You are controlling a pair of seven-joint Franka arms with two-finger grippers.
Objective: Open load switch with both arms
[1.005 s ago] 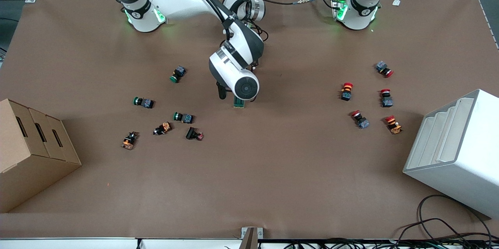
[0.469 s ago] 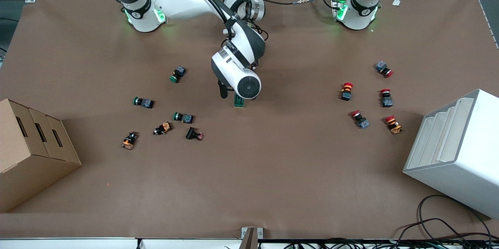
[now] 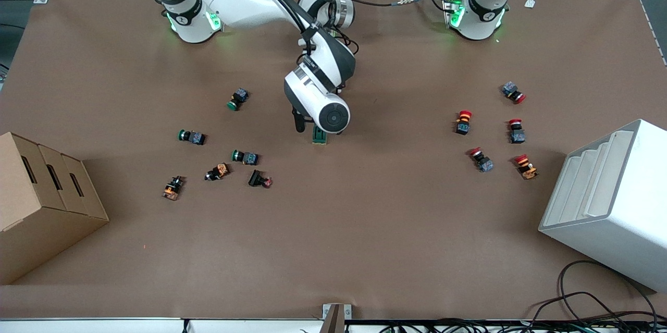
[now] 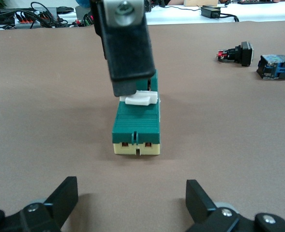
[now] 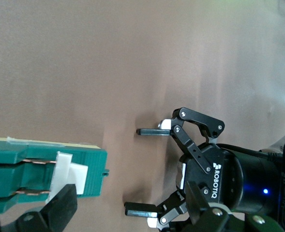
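The load switch (image 3: 319, 136) lies flat at the table's middle, a dark green block (image 4: 136, 125) with a cream end face and a white lever (image 4: 140, 98) on top. My right gripper (image 5: 130, 208) stands over it, open. One of its black fingers (image 4: 127, 48) comes down onto the white lever (image 5: 67, 176); in the front view its other finger (image 3: 298, 122) hangs beside the switch. My left gripper (image 4: 132, 203) sits low over the table just short of the switch's cream end, open, nothing between its fingers. In the front view it is hidden under the right arm.
Green-capped and orange push buttons (image 3: 244, 156) lie scattered toward the right arm's end, red-capped ones (image 3: 464, 121) toward the left arm's end. A cardboard box (image 3: 41, 202) and a white stepped rack (image 3: 609, 202) stand at the table's two ends.
The right arm's hand has shifted slightly toward the left arm's end, so a little more of the switch shows below it. The switch has not moved.
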